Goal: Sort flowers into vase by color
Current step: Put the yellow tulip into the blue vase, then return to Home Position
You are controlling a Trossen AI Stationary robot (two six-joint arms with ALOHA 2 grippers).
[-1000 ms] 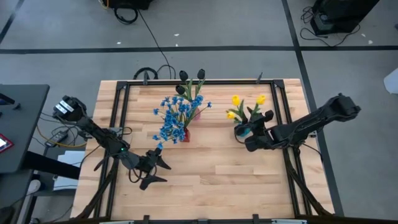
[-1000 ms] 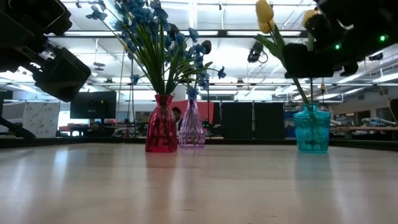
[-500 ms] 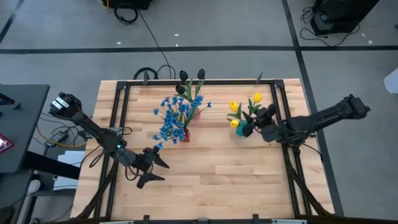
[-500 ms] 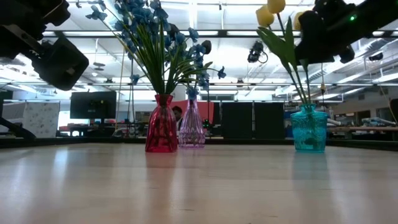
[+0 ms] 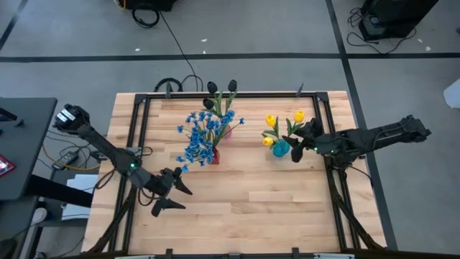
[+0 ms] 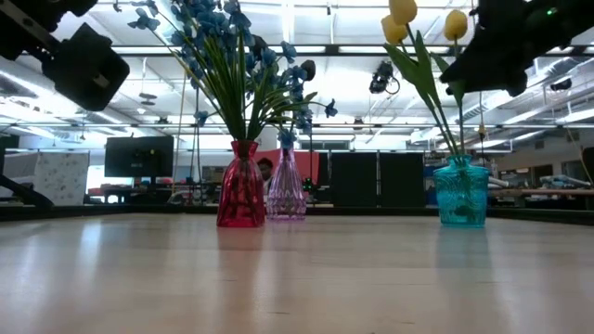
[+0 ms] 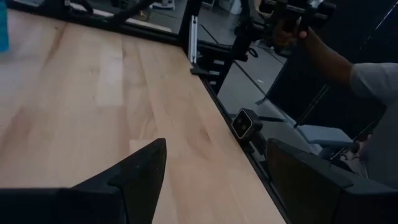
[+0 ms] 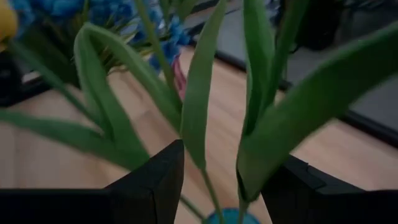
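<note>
Standing unlabelled, yellow tulips [image 5: 282, 126] fill the teal vase [image 6: 461, 191].

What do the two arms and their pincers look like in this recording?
Both arms are dark, slim and jointed. The left pincer has two black, tapering fingers; a small green light glows on that arm. The right pincer is equally black, with tapering fingers.

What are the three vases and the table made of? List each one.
Red vase: looks like clear tinted glass; light passes through it.
Purple vase: pale ribbed glass, or maybe plastic.
Teal vase: translucent textured glass; stems show inside it.
Table: light wood planks with visible grain and a faint sheen, edged by a dark metal frame.
</note>
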